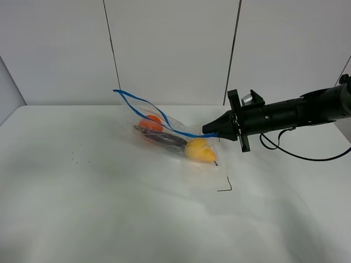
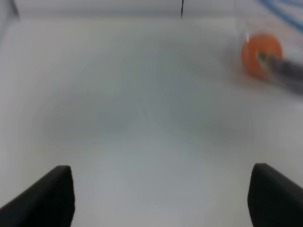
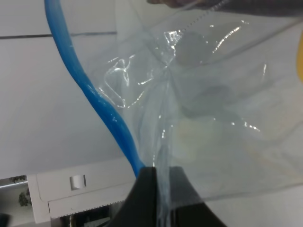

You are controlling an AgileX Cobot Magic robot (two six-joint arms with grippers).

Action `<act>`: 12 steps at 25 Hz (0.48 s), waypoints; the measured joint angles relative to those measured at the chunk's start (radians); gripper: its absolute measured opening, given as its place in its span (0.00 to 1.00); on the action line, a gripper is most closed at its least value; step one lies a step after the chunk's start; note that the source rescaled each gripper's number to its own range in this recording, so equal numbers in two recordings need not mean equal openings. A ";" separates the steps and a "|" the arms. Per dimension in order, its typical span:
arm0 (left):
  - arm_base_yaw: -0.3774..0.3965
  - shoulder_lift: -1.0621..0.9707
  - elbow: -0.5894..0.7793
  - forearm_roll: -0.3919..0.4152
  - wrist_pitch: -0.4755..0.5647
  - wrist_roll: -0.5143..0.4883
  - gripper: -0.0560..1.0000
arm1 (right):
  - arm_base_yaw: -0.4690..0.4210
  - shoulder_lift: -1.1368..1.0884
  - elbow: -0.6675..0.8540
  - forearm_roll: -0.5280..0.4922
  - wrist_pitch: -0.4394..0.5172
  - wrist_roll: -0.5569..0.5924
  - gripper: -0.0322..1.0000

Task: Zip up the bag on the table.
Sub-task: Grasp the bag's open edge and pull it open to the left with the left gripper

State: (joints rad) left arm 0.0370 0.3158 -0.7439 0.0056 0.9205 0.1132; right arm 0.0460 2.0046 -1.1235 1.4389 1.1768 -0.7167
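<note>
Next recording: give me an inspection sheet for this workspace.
Surface: white table, matte.
Job's things: clear bag lying on it, blue zipper strip raised; orange, eggplant, pear inside.
Clutter: black corner mark, few dark specks.
Grippers: right gripper shut on the bag's edge beside the strip; left gripper open, holding nothing.
Cables: black cable looping under the right arm.
Surroundings: pale wall panels with dark seams.
</note>
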 joint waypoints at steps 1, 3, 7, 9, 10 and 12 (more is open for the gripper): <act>0.000 0.060 -0.053 0.000 -0.024 0.058 1.00 | 0.000 0.000 0.000 0.000 0.000 0.000 0.03; 0.000 0.195 -0.141 0.000 -0.084 0.213 1.00 | 0.000 0.000 0.000 0.001 0.000 0.000 0.03; 0.000 0.410 -0.245 0.000 -0.200 0.694 1.00 | 0.000 0.000 0.000 0.002 0.000 0.000 0.03; 0.000 0.490 -0.253 0.000 -0.267 0.924 1.00 | 0.000 0.000 0.000 0.002 0.000 0.000 0.03; 0.000 0.530 -0.255 -0.006 -0.299 1.032 1.00 | 0.000 0.000 0.000 0.002 0.000 0.000 0.03; 0.000 0.595 -0.255 -0.023 -0.355 1.190 1.00 | 0.000 0.000 0.000 0.002 0.000 0.000 0.03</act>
State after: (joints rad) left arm 0.0370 0.9111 -0.9985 -0.0172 0.5656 1.3032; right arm 0.0460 2.0046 -1.1235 1.4408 1.1768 -0.7167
